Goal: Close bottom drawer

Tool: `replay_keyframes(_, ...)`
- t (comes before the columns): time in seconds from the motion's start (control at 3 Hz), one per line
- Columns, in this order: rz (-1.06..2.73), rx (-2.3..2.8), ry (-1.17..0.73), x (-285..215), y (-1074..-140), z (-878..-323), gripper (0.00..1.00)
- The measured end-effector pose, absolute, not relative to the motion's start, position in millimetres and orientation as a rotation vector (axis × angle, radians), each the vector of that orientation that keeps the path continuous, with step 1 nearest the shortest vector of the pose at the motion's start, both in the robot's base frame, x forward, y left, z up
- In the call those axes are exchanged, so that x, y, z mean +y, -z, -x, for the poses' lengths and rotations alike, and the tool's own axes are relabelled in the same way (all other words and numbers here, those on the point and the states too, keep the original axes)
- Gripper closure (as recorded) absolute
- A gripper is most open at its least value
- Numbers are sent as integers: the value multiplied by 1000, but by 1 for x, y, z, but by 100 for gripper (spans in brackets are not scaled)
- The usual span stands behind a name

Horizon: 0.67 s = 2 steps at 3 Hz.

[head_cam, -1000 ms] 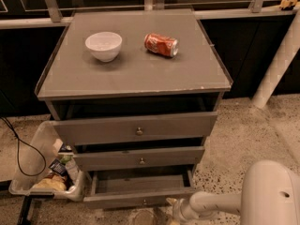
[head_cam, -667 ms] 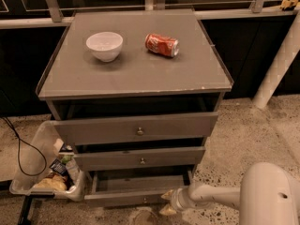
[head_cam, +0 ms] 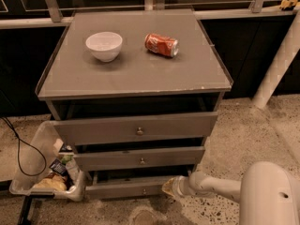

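Note:
The grey cabinet (head_cam: 136, 74) has three drawers, all pulled out a little. The bottom drawer (head_cam: 126, 188) is the lowest, a slim grey front panel with a small round knob (head_cam: 144, 191). It stands partly out from the cabinet, further than the middle one. My gripper (head_cam: 169, 187) is at the right end of the bottom drawer's front panel, touching or nearly touching it. My white arm (head_cam: 220, 186) reaches in from the lower right.
A white bowl (head_cam: 104, 45) and a red soda can (head_cam: 161, 44) lying on its side sit on the cabinet top. A clear bin (head_cam: 44, 170) with snack packets stands on the floor at the cabinet's left. A black cable (head_cam: 21, 149) lies beside it. A white pole (head_cam: 276, 64) stands at right.
The bottom drawer has slid inward toward the cabinet. My gripper has moved from its lower right front in against the right end of its panel. The camera view has not shifted.

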<state>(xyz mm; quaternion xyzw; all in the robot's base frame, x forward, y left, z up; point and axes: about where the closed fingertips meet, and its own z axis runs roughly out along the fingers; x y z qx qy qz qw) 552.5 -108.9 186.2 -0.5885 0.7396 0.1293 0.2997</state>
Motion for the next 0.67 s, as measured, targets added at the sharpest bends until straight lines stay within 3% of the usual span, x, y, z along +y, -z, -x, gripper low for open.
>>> replay_keyframes(0.67, 1563, 1964, -343, -109, -186, -552, 17)
